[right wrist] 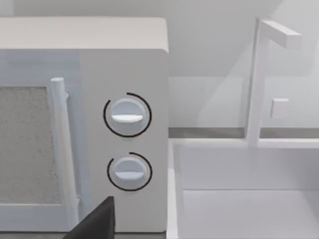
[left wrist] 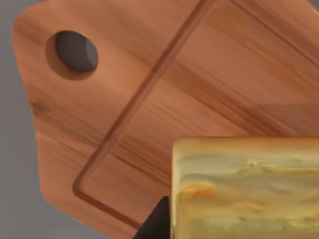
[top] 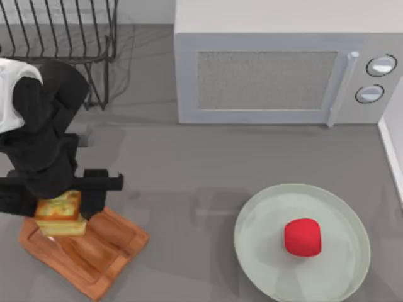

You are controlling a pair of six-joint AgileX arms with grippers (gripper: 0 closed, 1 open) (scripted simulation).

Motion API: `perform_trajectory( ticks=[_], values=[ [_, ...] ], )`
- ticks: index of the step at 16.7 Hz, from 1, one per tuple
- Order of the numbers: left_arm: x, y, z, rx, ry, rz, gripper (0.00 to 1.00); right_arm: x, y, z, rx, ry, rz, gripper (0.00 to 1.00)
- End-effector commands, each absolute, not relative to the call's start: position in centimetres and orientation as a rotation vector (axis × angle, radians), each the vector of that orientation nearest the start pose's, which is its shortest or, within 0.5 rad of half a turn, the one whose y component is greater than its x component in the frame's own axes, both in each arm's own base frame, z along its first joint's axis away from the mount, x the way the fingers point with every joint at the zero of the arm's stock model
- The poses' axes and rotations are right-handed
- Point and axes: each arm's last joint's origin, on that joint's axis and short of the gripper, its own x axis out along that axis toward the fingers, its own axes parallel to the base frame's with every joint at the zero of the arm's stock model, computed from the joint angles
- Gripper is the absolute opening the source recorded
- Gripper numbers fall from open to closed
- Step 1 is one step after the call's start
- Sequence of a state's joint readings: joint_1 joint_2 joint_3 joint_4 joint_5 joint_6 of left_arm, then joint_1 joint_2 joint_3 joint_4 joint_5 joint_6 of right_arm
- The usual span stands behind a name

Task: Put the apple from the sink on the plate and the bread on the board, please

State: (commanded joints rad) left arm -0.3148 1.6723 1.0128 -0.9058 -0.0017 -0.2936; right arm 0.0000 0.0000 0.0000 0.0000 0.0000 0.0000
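Note:
The bread (top: 60,214), a thick toasted slice, is held just over the back-left part of the wooden board (top: 107,251), and my left gripper (top: 61,202) is shut on it. In the left wrist view the bread (left wrist: 244,189) hangs close above the board (left wrist: 149,89), whose handle hole lies off to one side, and a dark fingertip (left wrist: 157,221) shows beside the slice. The red apple (top: 302,237) rests on the pale green plate (top: 264,251) at the front right. A dark part of my right gripper (right wrist: 97,221) shows in the right wrist view, facing the microwave and the sink (right wrist: 239,199).
A white microwave (top: 271,75) stands along the back, its knobs (right wrist: 127,115) close to the right wrist camera. A wire dish rack (top: 63,31) occupies the back left. The sink's white rim (top: 390,145) and faucet (right wrist: 259,74) are at the far right.

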Motion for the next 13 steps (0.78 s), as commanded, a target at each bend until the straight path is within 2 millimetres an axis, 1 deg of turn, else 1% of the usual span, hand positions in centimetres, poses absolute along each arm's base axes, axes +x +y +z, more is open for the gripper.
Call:
perform_trajectory(
  ticks=[7, 11, 13],
  values=[
    [26.9, -8.7, 13.9, 0.015, 1.56, -0.017, 0.0, 10.6, -0.1, 16.0, 0.0, 0.0, 0.0, 1.0],
    [26.9, -8.7, 13.9, 0.015, 1.56, -0.016, 0.0, 10.6, -0.1, 16.0, 0.0, 0.0, 0.0, 1.0],
    [26.9, -8.7, 13.9, 0.015, 1.56, -0.016, 0.15, 10.6, -0.1, 16.0, 0.0, 0.0, 0.0, 1.0]
  ],
)
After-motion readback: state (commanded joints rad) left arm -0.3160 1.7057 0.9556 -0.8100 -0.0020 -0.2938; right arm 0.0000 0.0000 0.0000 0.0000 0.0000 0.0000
